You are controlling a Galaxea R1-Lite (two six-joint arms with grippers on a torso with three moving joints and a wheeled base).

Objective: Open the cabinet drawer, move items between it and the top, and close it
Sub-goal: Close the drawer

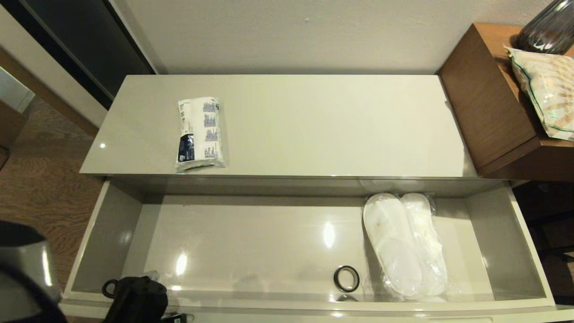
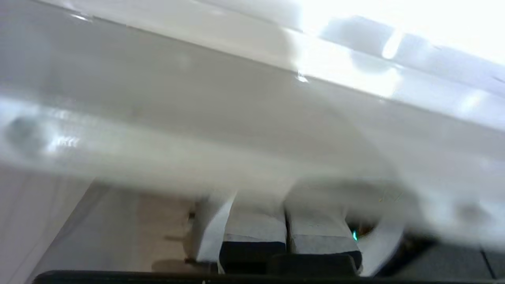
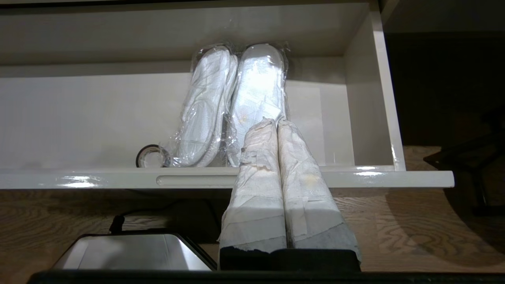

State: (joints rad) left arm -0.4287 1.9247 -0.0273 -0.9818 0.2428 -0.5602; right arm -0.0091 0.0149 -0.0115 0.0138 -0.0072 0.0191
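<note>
The cabinet drawer (image 1: 251, 242) stands pulled out, its front rim (image 3: 118, 179) showing a slim handle slot (image 3: 189, 180). The wrapped white slippers (image 1: 403, 244) lie in its right part, also seen in the right wrist view (image 3: 236, 98). The small white pack with blue-green print (image 1: 200, 133) lies on the left of the glossy top (image 1: 336, 125). My left gripper (image 1: 134, 296) is at the drawer's front left rim; its taped fingers (image 2: 256, 228) are pressed together, tips blurred against the drawer front. My right gripper (image 3: 277, 123) is shut and empty in front of the drawer, below the slippers' end.
A small black ring (image 1: 346, 278) lies on the drawer floor just left of the slippers. A brown wooden box (image 1: 484, 103) at the right carries a beige snack bag (image 1: 547, 94) and a dark vase (image 1: 547, 27). Wooden floor (image 3: 394, 221) lies before the drawer.
</note>
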